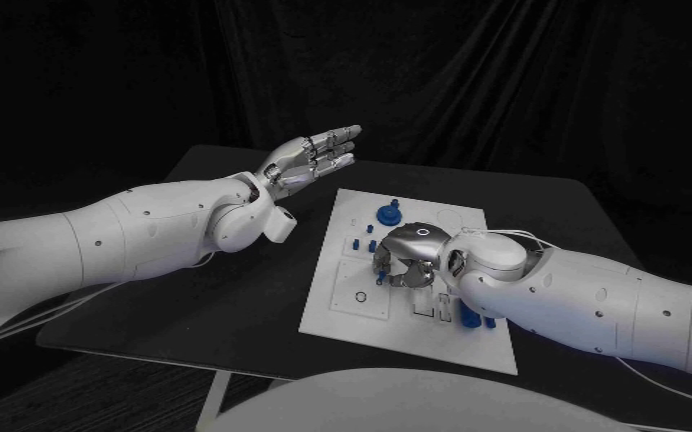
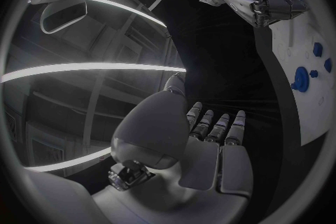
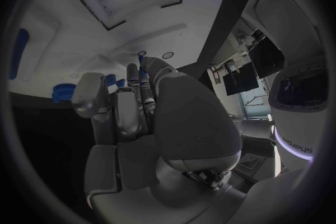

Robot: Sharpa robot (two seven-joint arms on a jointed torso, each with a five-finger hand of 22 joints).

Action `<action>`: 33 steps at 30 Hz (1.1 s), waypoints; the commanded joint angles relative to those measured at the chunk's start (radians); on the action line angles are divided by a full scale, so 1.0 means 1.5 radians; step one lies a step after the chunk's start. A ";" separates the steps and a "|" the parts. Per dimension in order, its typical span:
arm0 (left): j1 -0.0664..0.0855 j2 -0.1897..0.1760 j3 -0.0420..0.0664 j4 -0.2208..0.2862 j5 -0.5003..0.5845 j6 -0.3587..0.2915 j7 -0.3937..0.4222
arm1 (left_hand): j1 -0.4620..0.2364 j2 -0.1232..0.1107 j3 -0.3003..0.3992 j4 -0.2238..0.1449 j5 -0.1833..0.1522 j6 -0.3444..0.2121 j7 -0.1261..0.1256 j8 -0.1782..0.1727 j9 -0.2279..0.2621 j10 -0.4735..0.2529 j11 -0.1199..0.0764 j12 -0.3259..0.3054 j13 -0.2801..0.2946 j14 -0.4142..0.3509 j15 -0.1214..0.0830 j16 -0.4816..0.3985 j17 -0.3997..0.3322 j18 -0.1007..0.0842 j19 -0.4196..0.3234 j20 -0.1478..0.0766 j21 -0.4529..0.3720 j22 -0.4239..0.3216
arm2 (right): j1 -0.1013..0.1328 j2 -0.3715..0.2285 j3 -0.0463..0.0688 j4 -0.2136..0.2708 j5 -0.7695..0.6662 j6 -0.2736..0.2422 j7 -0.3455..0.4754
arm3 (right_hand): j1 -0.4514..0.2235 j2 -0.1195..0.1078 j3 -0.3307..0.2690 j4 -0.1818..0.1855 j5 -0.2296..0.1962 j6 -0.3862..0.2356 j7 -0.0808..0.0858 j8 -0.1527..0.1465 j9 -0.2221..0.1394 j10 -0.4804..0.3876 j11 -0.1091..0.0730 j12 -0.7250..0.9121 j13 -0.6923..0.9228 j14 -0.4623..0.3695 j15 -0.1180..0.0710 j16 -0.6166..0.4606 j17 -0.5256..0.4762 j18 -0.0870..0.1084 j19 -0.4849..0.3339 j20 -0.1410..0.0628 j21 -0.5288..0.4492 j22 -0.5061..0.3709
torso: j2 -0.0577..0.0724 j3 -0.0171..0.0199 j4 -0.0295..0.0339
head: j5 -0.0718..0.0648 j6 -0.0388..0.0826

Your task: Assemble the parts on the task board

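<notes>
The white rectangular task board [image 1: 361,297] lies mid-table. Over its middle the right hand [image 1: 411,255] hangs, fingers curled downward; whether they grip anything cannot be told. Small blue parts [image 1: 472,318] lie just beside its wrist, a round blue knob [image 1: 388,215] beyond. Farther back, off the board, the left hand [image 1: 309,160] is raised, fingers straight, holding nothing.

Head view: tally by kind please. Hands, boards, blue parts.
Hands: 2 (left hand, right hand)
Task board: 1
Blue parts: at least 6 showing; the right hand may hide more
Total: at least 9
</notes>
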 commanded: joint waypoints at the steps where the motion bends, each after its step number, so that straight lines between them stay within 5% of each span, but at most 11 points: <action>1: -0.001 0.002 0.001 0.001 0.007 0.003 0.047 | 0.002 0.008 -0.001 0.002 0.004 -0.002 -0.001 0.001 0.000 0.001 -0.005 -0.004 0.000 -0.002 -0.001 -0.001 0.000 -0.008 -0.003 0.001 -0.002 -0.001 | -0.003 0.001 0.000 -0.001 -0.006 0.004 -0.011 | -0.003 0.002 -0.001 -0.004 0.001 0.000 0.001 0.003 0.001 0.005 0.001 0.002 0.001 -0.004 0.000 -0.005 -0.001 -0.006 -0.002 -0.002 -0.004 0.087 | 0.000 -0.0002 -0.0001 | 0.001 0.000; 33: -0.004 0.006 0.001 0.002 0.007 0.013 0.040 | 0.012 0.009 0.004 -0.007 0.010 0.000 0.003 0.002 0.000 0.001 -0.001 -0.003 0.000 0.003 0.007 0.003 0.002 -0.007 -0.002 0.001 -0.001 0.000 | -0.014 0.003 0.000 -0.004 -0.006 0.013 -0.029 | -0.003 0.001 0.002 -0.009 0.000 -0.002 0.001 0.001 0.004 0.010 -0.001 0.004 0.002 -0.007 -0.001 -0.010 -0.008 -0.004 -0.007 -0.002 -0.016 0.084 | -0.001 -0.0005 -0.0003 | 0.001 0.000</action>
